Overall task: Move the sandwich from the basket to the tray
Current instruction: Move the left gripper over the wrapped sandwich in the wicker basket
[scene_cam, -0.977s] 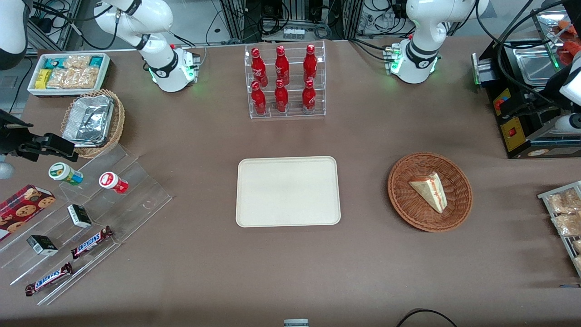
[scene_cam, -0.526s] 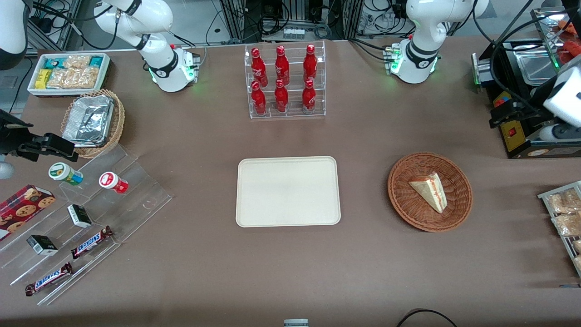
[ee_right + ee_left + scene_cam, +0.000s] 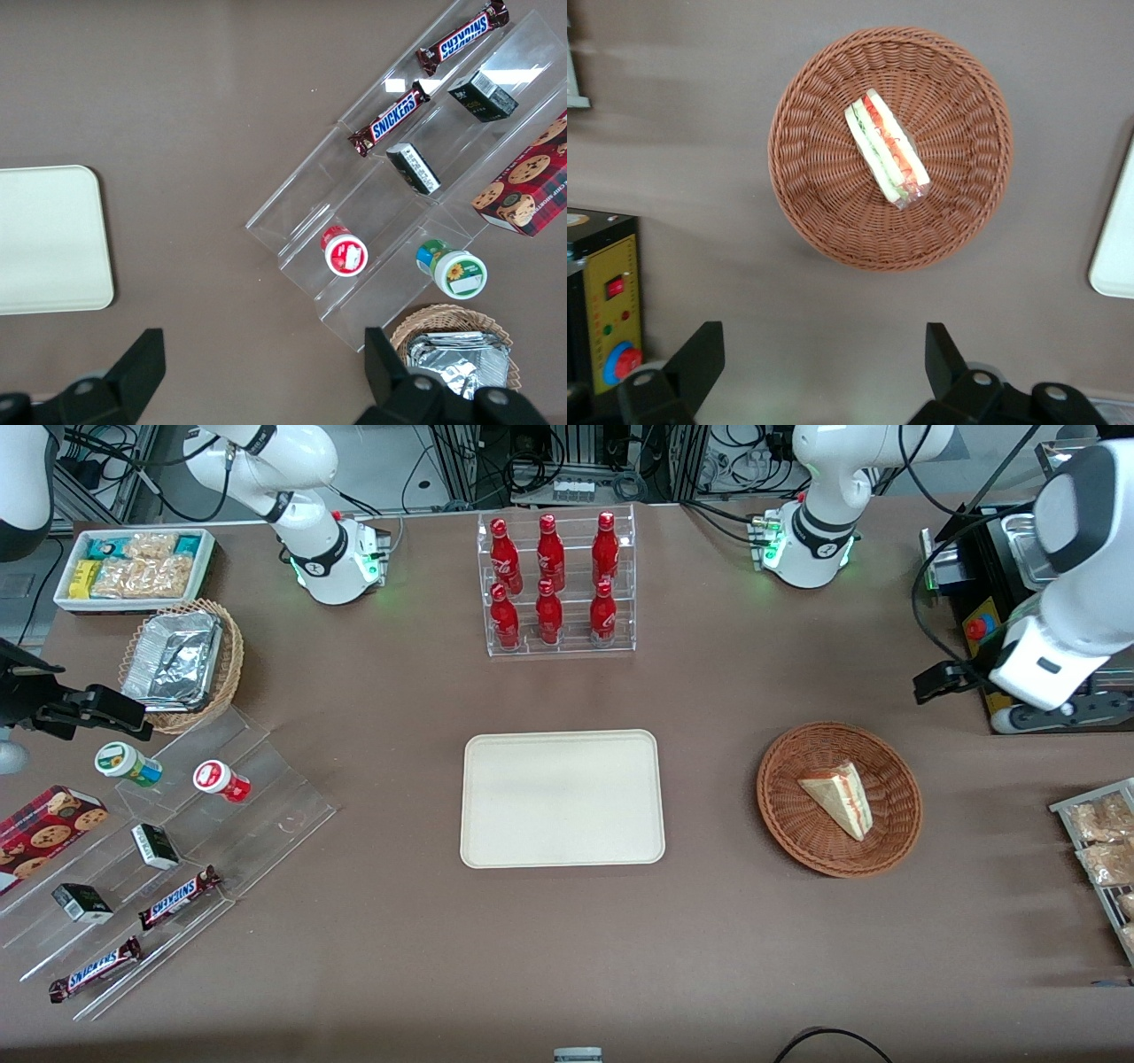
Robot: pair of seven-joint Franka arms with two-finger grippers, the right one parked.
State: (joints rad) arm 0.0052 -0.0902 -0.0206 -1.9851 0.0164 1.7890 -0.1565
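Sandwich: the triangular sandwich (image 3: 838, 797) lies in the middle of the basket, right of centre in the front frame; its red and green filling edge (image 3: 886, 148) shows clearly in the wrist view.
Basket: the round reddish-brown wicker basket (image 3: 788, 828) sits on the brown table (image 3: 567, 939), well apart from the tray.
Tray: the cream rectangular tray (image 3: 562, 798) lies at the frame's centre, nothing on it.
Gripper: the left gripper (image 3: 822, 359) hangs above the table, farther from the front camera than the basket, at the right edge of the front frame; its two fingers (image 3: 700, 354) stand wide apart, holding nothing.
Neighbours: a black control box (image 3: 602, 310) with a red button sits near the gripper; a clear rack of red bottles (image 3: 554, 584) stands at upper centre.
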